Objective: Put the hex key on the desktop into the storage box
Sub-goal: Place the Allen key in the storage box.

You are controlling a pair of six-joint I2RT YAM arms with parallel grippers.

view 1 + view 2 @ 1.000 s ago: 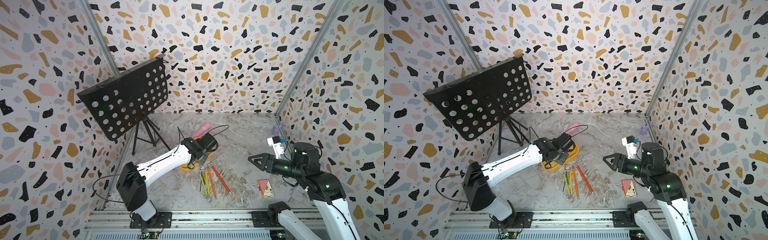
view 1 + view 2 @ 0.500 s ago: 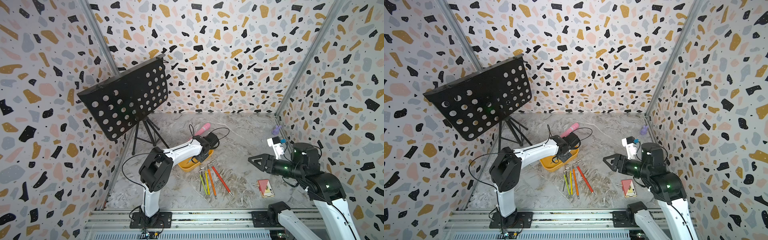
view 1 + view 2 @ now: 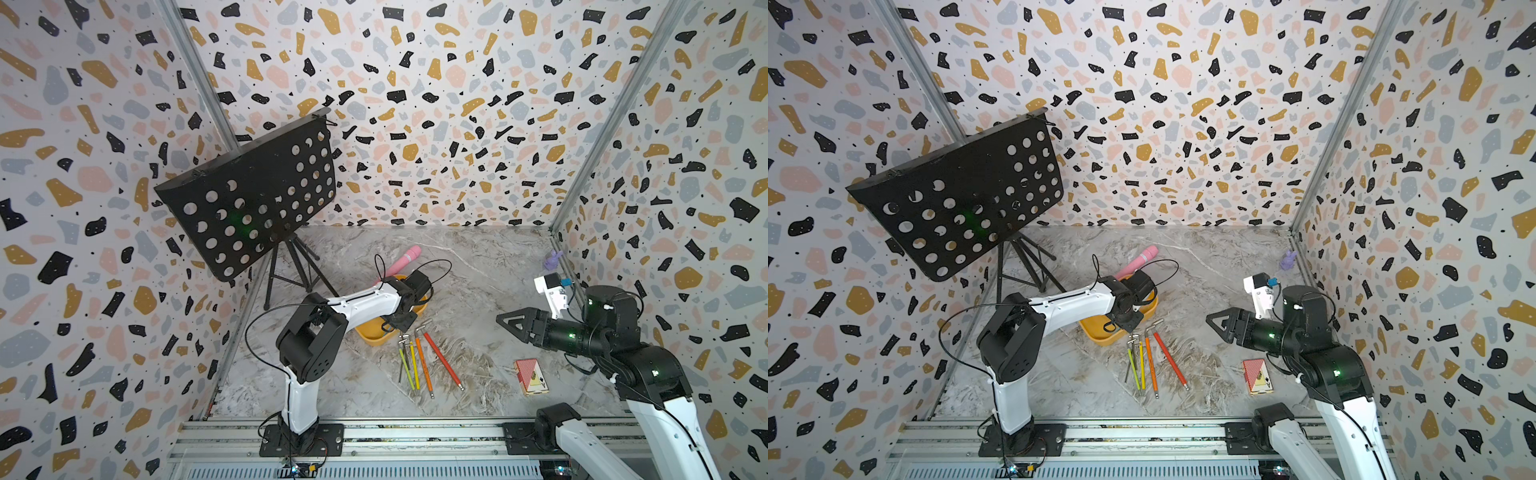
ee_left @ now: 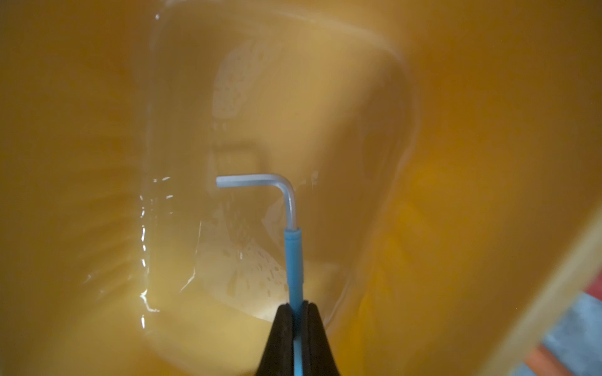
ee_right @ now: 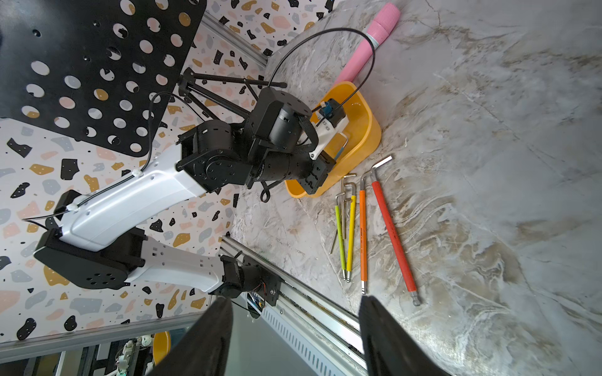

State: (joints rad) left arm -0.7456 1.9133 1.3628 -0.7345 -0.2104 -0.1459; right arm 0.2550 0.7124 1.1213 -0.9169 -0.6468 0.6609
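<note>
Left gripper [image 4: 295, 305] is clamped on the blue hex key [image 4: 293, 257]. Both pads pinch the blue sleeve, and the bent steel end points away from the fingers. The key is inside the storage box [image 4: 488, 146], over its floor, but it's not possible to tell whether the tip touches it. The box sits mid-desktop [image 3: 478, 266], toward the left edge, with the left wrist over it in both top views.

Right gripper [image 5: 293, 302] has its fingers spread with nothing between them. It hangs above the desktop near the right edge, well apart from the box.

The red hex key [image 5: 393, 236], orange hex key [image 5: 363, 237], yellow hex key [image 5: 351, 237] and green hex key [image 5: 340, 241] lie in a row on the desktop. They are just beside the box, on its front-edge side, bent ends toward it.

Pink cylinder [image 5: 361, 55] is at the box's far end. Red card box [image 3: 531, 376] is near the front-right corner. Music stand [image 3: 249, 203] is at the back-left corner.
</note>
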